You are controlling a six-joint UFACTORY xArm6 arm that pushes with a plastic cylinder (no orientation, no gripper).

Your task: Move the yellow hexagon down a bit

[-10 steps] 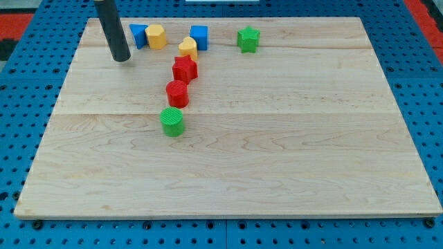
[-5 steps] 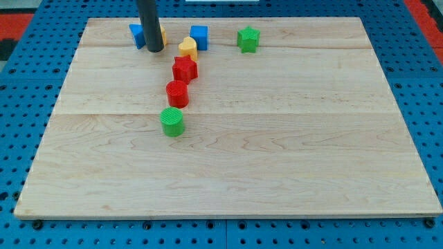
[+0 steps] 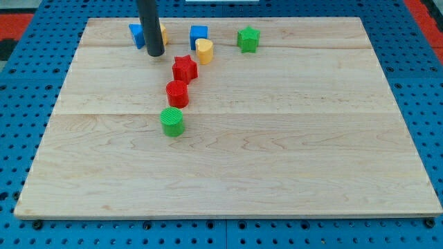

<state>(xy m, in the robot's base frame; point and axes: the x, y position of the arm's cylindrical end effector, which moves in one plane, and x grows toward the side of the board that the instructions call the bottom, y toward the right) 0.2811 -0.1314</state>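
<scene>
The yellow hexagon (image 3: 163,33) sits near the view's top left of the wooden board (image 3: 291,159). It is mostly hidden behind my dark rod, and only a sliver shows at the rod's right edge. My tip (image 3: 155,52) rests on the board just below the hexagon, towards the view's bottom. A blue block (image 3: 136,33) lies right beside the hexagon on its left.
To the right of my tip are a yellow heart-shaped block (image 3: 203,50), a blue cube (image 3: 199,34) and a green star (image 3: 248,39). Below run a red star (image 3: 184,68), a red cylinder (image 3: 177,93) and a green cylinder (image 3: 172,121).
My rod moved right from left of the blue block to in front of the yellow hexagon. The yellow heart-shaped block has shifted right, away from the red star.
</scene>
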